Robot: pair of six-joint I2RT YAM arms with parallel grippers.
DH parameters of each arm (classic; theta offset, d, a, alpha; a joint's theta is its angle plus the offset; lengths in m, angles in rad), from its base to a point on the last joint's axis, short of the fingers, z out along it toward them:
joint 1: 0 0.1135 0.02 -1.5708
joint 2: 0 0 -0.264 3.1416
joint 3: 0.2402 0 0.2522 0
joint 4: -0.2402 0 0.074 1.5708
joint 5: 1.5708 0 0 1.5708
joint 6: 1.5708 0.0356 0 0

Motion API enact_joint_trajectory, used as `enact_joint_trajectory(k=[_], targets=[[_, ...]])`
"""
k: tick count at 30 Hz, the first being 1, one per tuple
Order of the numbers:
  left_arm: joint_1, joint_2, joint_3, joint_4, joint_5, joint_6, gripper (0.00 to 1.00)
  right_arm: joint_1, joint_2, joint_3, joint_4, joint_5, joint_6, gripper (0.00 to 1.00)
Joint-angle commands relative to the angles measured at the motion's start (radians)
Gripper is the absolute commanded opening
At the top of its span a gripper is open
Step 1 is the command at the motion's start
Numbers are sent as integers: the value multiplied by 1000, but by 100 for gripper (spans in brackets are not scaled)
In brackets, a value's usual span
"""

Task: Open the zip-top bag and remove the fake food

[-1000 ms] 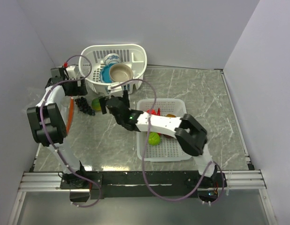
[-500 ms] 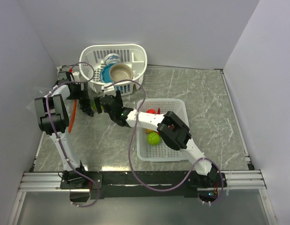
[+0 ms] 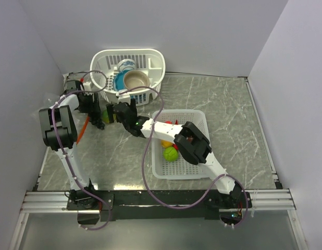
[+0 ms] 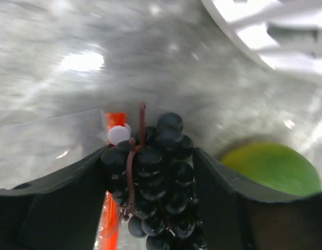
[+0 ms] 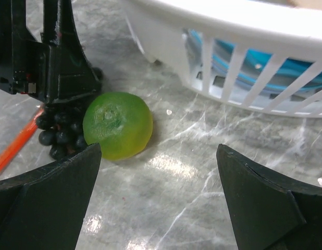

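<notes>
My left gripper (image 4: 150,156) is closing on a dark purple bunch of grapes (image 4: 156,192), low over the table at the far left (image 3: 97,115). The clear zip-top bag (image 4: 46,146) lies just left of it, its orange-red zip strip (image 4: 110,208) beside the grapes; the strip also shows in the top view (image 3: 84,126). A green lime (image 5: 118,125) sits on the table right of the grapes (image 5: 59,138). My right gripper (image 5: 158,198) is open and empty, just short of the lime, in the top view (image 3: 114,113). More fake food lies in the flat basket: a green fruit (image 3: 170,153) and red pieces (image 3: 169,124).
A white oval mesh basket (image 3: 150,57) with a blue bowl (image 5: 286,67) and a beige bowl (image 3: 134,79) stands right behind the lime. A flat white mesh basket (image 3: 195,166) sits mid-table. The left wall is close to the left arm.
My left gripper came down over the grapes and began closing on them. My right gripper moved left, closer to the lime.
</notes>
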Motion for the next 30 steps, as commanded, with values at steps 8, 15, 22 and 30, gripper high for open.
enact_joint_trajectory(k=[8, 15, 22, 30], targets=[[-126, -23, 11, -229, 304, 149, 52, -1, 32, 137, -111, -7, 56, 100], [-180, -79, -68, -370, 396, 341, 53, -1, 11, 96, -152, 15, 72, 100], [-179, -163, -216, -392, 412, 434, 55, -1, -63, -37, -236, 101, 121, 100], [-119, -260, -184, -511, 447, 450, 99, 8, -83, -91, -319, 170, 150, 100]])
